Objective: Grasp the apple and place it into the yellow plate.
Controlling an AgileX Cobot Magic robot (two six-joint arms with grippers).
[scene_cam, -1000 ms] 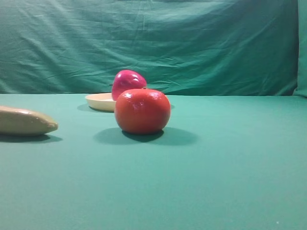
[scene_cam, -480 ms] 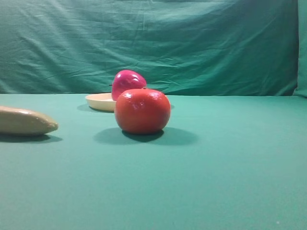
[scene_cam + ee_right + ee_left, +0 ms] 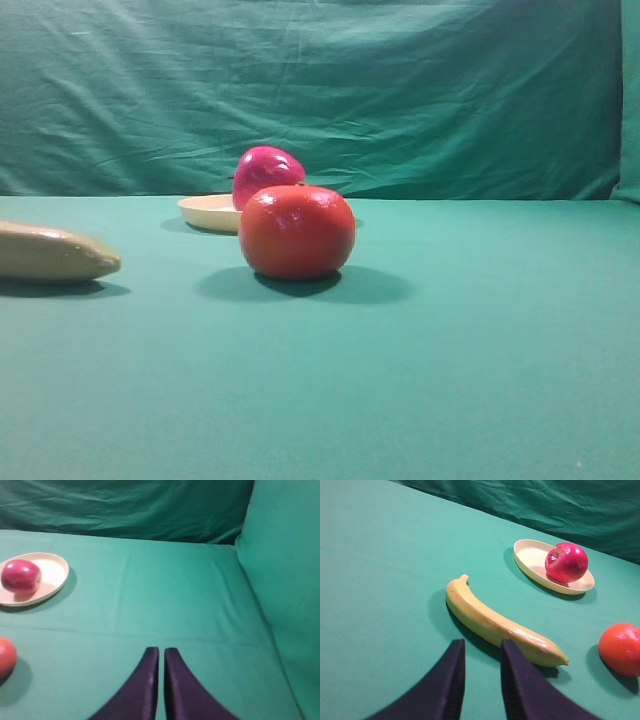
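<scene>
Apple (image 3: 566,562) rests inside the plate (image 3: 530,559), nothing gripping it. Left gripper (image 3: 479,672) jaws slightly parted, empty; right gripper (image 3: 161,672) jaws nearly closed, empty. Judgement: placement complete; retreat clear of banana (image 3: 495,623) and tomato (image 3: 621,649).

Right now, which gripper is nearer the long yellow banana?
Left. The left gripper faces the long yellow banana, fingertips well short of it. The right gripper is over bare green cloth; the banana is not in its view.
</scene>
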